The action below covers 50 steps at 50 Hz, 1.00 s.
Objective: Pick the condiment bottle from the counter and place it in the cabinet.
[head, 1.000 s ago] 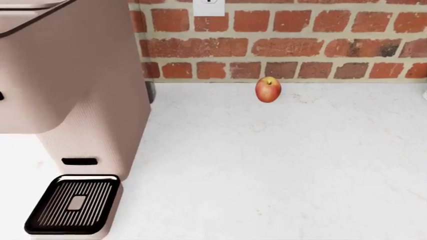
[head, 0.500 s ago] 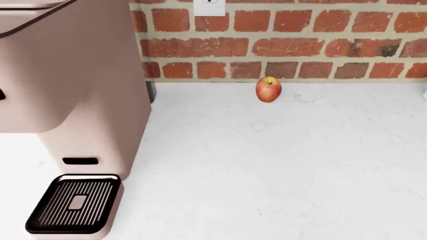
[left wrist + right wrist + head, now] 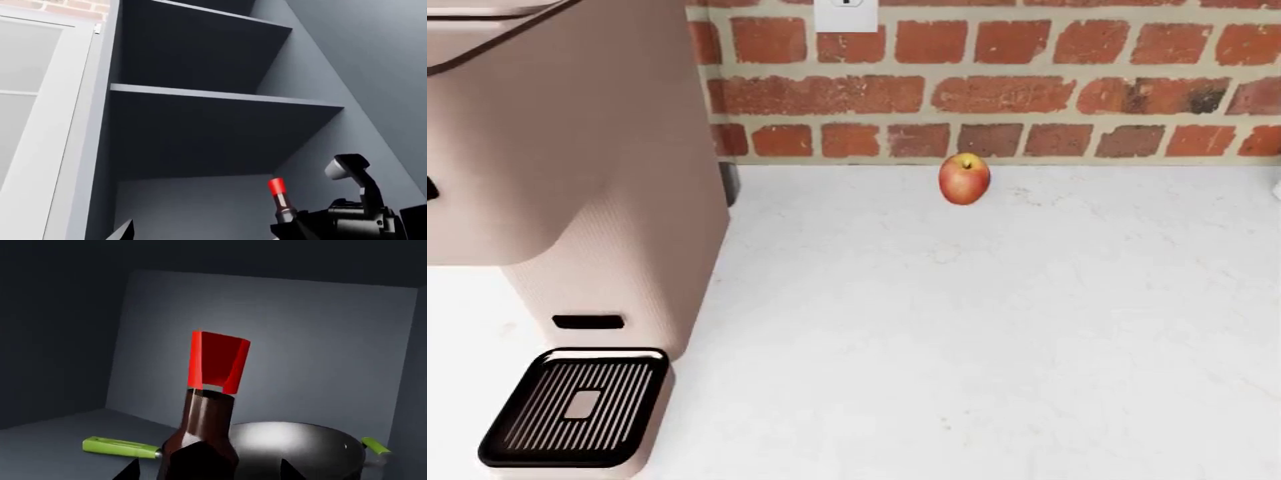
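Left wrist view: looking up into an open dark grey cabinet [image 3: 200,135] with two shelves visible above. Low in the opening there's the bottle [image 3: 279,196], red cap up, between the open fingers of the right tool [image 3: 347,220], a black assembly with a pale-tipped lever sticking up. The left tool [image 3: 127,231] only shows as a dark fingertip at the frame edge, so I can't tell whether it's released or clenched.

Head view: just the white bench [image 3: 988,330], a beige coffee machine [image 3: 561,200] with a black drip tray, a brick wall [image 3: 1001,80] behind, and an apple [image 3: 964,180] sitting close to the wall. No arms in sight here.

Right wrist view: the bottle [image 3: 203,430] fills the middle, upright, dark glossy body and red cap. The right tool [image 3: 200,465] looks open around its lower body, though only dark finger tips show at the frame edge. Behind it, inside the cabinet, sits a metal pan [image 3: 300,450] with green handles.
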Tool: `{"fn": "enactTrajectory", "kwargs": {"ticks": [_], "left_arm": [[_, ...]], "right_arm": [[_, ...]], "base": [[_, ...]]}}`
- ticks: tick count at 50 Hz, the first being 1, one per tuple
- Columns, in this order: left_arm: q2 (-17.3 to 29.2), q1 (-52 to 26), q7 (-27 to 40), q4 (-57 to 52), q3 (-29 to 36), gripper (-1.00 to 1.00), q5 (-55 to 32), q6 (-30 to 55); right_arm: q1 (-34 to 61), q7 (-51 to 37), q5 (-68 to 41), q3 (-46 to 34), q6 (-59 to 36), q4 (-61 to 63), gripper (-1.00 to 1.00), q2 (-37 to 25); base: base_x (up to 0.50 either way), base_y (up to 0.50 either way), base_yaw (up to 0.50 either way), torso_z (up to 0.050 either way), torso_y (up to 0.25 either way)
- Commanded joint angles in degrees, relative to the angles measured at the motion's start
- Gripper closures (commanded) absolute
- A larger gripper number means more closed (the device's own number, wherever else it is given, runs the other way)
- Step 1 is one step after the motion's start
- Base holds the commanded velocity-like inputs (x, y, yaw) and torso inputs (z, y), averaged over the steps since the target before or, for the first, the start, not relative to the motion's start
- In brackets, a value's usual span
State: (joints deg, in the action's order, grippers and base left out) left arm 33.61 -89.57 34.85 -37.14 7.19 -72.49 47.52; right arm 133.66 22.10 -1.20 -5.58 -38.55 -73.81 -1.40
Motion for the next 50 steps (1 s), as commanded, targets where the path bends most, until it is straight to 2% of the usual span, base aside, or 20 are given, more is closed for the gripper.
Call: {"fn": "enactTrajectory", "kwargs": {"ticks": [1, 10, 33, 50], "left_arm": [[0.29, -0.67, 0.63, -0.23, -0.14, -1.00, -0.98, 0.20], [0.64, -1.62, 1.33, -0.45, -0.43, -1.00, -2.15, 0.45], [1.32, -2.82, 2.89, -1.06, -1.29, -1.00, -4.94, 0.48], [1.72, -3.87, 5.11, -1.71, -2.15, -1.00, -7.82, 0.40]], "right_arm": [[1.34, 0.89, 2.34, 2.39, -2.02, 0.89, -1.00, -0.03], [1.34, 1.77, 3.25, 4.84, -6.71, 8.07, -1.00, 0.51], [1.22, 1.08, 3.10, 4.46, -18.31, 24.18, -1.00, -0.48], [-10.22, -4.31, -1.16, 7.68, -40.24, 66.71, -1.00, 0.90]], "base": [[0.00, 0.00, 0.00, 0.048, 0.068], [0.00, 0.00, 0.00, 0.048, 0.069], [0.00, 0.00, 0.00, 0.048, 0.068], [0.00, 0.00, 0.00, 0.048, 0.068]]}}
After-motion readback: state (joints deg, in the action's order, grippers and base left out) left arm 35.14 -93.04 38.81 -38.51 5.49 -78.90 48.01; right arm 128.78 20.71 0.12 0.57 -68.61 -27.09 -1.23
